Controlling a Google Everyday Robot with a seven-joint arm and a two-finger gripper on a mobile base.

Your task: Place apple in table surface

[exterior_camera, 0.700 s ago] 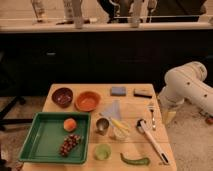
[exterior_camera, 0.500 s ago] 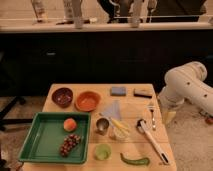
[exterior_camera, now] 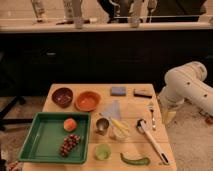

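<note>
The apple, small, round and orange-red, lies in the green tray at the front left of the light wooden table surface. A dark grape bunch lies just in front of it in the same tray. My white arm stands off the table's right edge. My gripper hangs well above table height beside that edge, far to the right of the apple and touching nothing.
A dark bowl and an orange bowl stand behind the tray. A metal cup, a clear cup, a green cup, a green pepper, a blue sponge, a fork and a long utensil lie on the table.
</note>
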